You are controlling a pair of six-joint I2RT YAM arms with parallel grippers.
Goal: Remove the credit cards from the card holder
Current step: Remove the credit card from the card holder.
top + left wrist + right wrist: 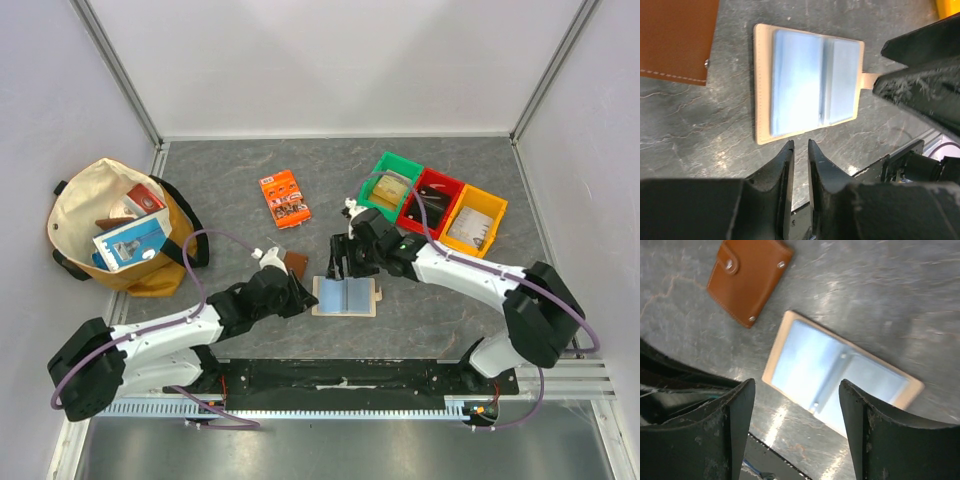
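Cream-rimmed, pale blue inside: spotted the card holder (pixel 346 296) spread flat and open on the grey table (pixel 230 190), lining up, right between the two arms. Couldn't pick out the credit cards against that washed-out blue lining. Reckoned them tucked down in the pockets, if anywhere.

Caught the right gripper (pixel 340 270) hanging over the holder's far edge, jaws thrown wide, nothing between them. Looked down through that gap in the right wrist view and saw the holder's fold line lying just beneath. Found the left gripper (pixel 303 296) low at the holder's left side, jaws set at a narrow slit, gripping nothing. Saw its tips just short of the cream rim in the left wrist view.

Noted the fold running away from the arm bases and the long axis lying left to right, with the snap tab (pixel 869 80) poking out at the right-hand end. Judged both claws about equally near, the left at the edge and the right overhead. Figured the coming move hung on exactly that: pin one flap from the side, then reach into a pocket from above. Marked the brown wallet (pixel 293 263) too, just beyond the left gripper and apart from the holder.
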